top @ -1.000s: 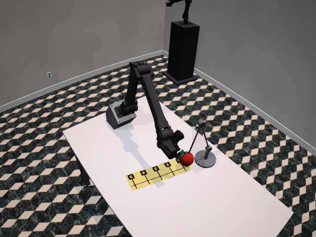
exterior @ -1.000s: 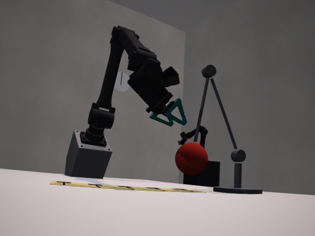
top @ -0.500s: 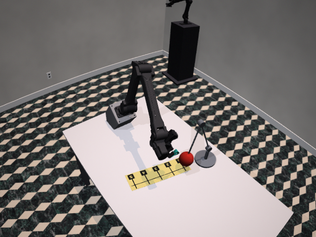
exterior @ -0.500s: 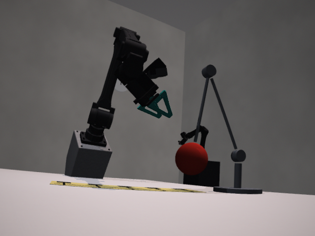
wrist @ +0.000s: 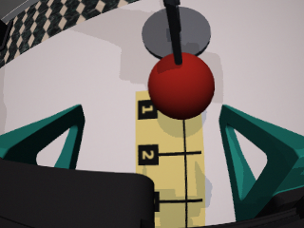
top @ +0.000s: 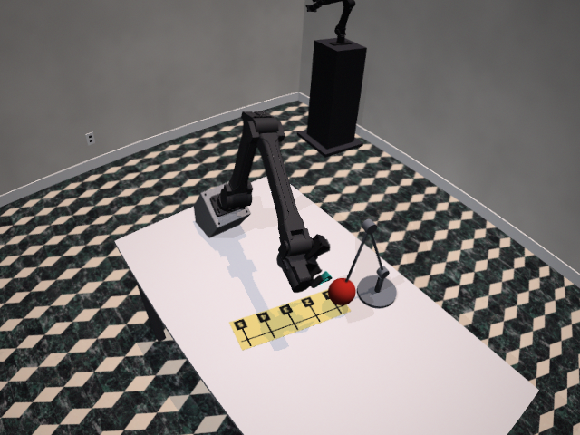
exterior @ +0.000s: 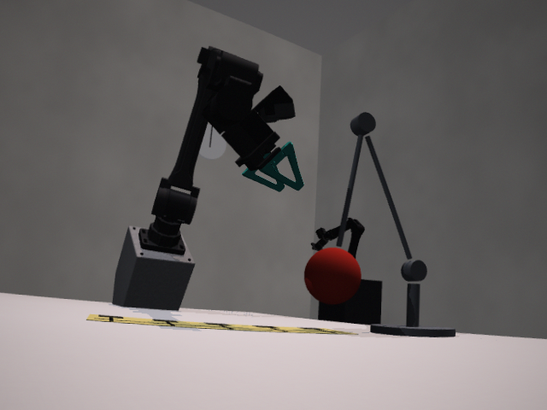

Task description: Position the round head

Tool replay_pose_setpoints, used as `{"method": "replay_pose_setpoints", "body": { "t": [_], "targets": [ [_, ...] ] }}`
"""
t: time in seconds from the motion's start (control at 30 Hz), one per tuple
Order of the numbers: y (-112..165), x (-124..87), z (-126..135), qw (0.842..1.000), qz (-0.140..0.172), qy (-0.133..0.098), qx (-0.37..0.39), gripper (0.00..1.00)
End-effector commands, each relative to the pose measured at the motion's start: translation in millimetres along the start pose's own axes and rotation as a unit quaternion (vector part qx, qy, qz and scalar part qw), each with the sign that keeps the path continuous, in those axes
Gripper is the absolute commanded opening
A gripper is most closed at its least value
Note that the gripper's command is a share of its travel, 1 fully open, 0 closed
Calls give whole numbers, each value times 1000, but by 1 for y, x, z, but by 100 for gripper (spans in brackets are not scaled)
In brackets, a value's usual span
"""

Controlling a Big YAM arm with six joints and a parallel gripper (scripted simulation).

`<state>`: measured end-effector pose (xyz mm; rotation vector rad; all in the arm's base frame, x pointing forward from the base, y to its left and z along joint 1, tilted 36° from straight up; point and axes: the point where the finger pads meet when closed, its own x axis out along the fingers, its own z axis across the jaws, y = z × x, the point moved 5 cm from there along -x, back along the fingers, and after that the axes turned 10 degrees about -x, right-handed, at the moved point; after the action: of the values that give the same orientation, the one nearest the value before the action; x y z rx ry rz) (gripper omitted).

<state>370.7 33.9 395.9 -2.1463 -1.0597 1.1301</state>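
Observation:
The lamp's red round head (top: 341, 290) hangs clear of the bench over the near end of the yellow strip (top: 289, 319), about above mark 1 (wrist: 146, 110). It also shows in the side view (exterior: 332, 275) and in the wrist view (wrist: 181, 86). The lamp's thin arms fold up to a top joint (exterior: 362, 123) and down to the round foot (top: 376, 291). My gripper (exterior: 279, 173) is open and empty. It stands apart from the head, above it and back along the strip, with the teal fingers on either side of the strip in the wrist view (wrist: 152, 146).
My arm's grey base (top: 219, 213) stands at the bench's far end. A black pedestal (top: 335, 93) with another arm stands on the floor in the room's corner. The bench's right edge runs close behind the lamp's foot.

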Motion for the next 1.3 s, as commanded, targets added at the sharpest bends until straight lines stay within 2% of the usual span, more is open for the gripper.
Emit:
{"method": "replay_pose_setpoints", "body": {
  "t": [0.0,0.47,1.27],
  "targets": [
    [-9,-11,-11,1000,2,9,-12,100],
    [-3,-2,-1,1000,0,3,-4,100],
    [-2,-2,0,1000,0,1,-1,100]
  ]
}}
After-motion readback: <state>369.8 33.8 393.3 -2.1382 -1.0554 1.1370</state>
